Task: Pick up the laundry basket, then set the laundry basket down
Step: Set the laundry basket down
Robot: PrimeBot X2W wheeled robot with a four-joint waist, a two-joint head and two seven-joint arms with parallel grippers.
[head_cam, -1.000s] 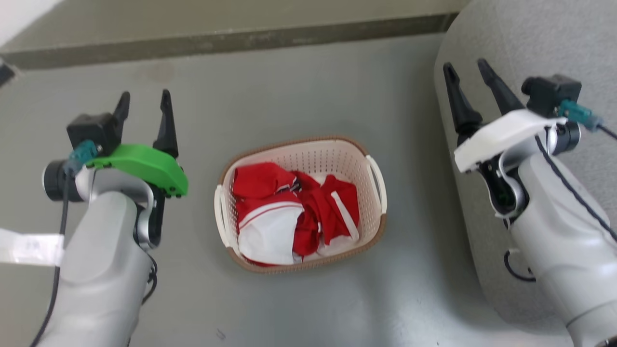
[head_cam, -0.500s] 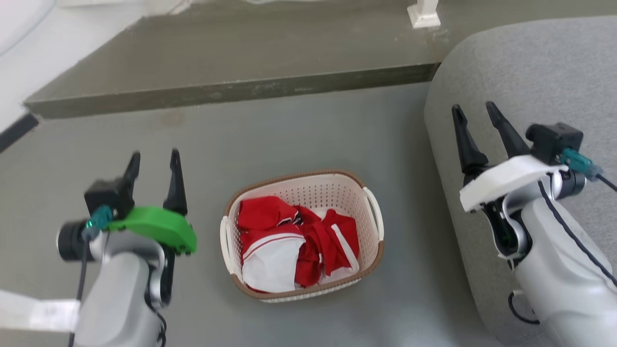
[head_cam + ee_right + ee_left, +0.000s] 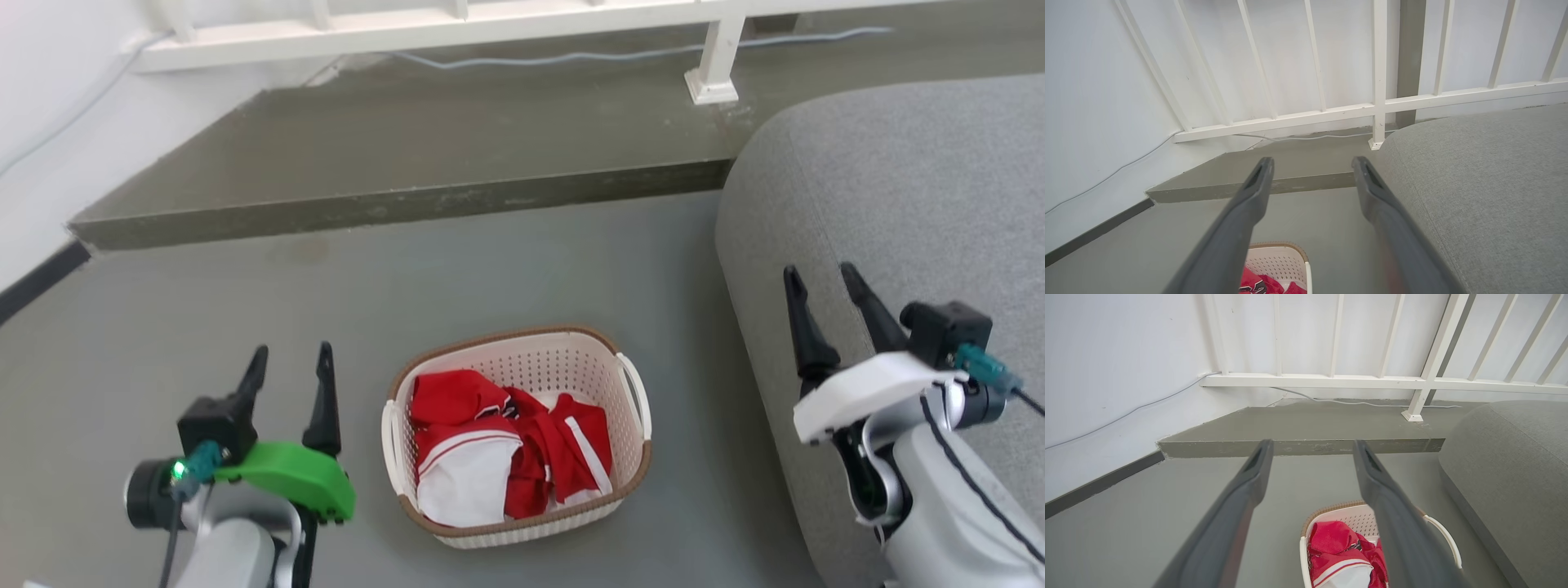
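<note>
The laundry basket [image 3: 539,371] sits on the floor [image 3: 490,269] between the left jaws and right jaws, both pairs spread, empty and well clear, so either lifting hasn't begun or it's already set down.

One laundry basket [image 3: 539,367] at lower centre, with two white loop handles [image 3: 638,398], holding one heap of red and white clothes [image 3: 457,400]. Two grippers, left gripper [image 3: 292,351] lower left and right gripper [image 3: 818,269] lower right, two dark fingers [image 3: 325,400] each. One grey sofa [image 3: 898,180] at right, one white railing [image 3: 424,24] along the top
</note>
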